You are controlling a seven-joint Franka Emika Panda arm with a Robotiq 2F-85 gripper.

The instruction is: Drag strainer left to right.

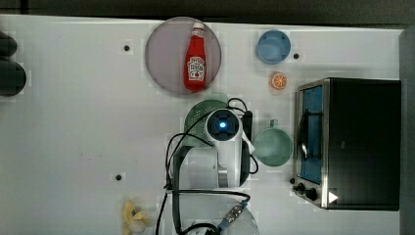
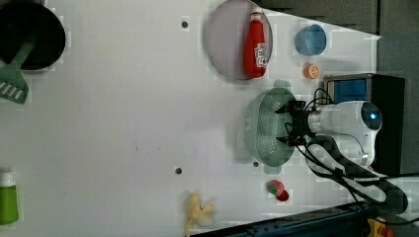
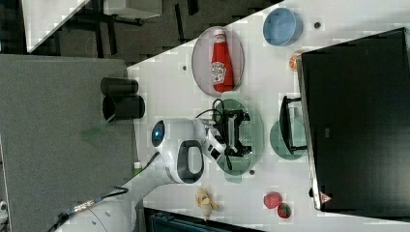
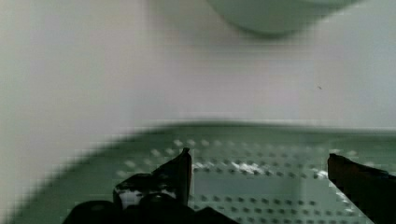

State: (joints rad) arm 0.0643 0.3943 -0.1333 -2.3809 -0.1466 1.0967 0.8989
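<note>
My gripper (image 2: 290, 124) hangs spread wide, grasping nothing, inside the pale mint-green perforated oval plastic strainer (image 2: 262, 129).

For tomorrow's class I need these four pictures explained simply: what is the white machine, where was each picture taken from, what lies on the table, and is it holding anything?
The white machine is a robot arm ending in a gripper, a two-fingered clamp. Three pictures come from cameras off the arm looking at the white table; the fourth comes from a camera on the arm's wrist, looking past its dark fingertips.

On the table lie a pale green strainer, a green mug, a ketchup bottle on a round plate, a blue bowl, an orange slice, a banana and a black toaster oven.

The gripper is open inside the strainer's bowl and holds nothing.
</note>
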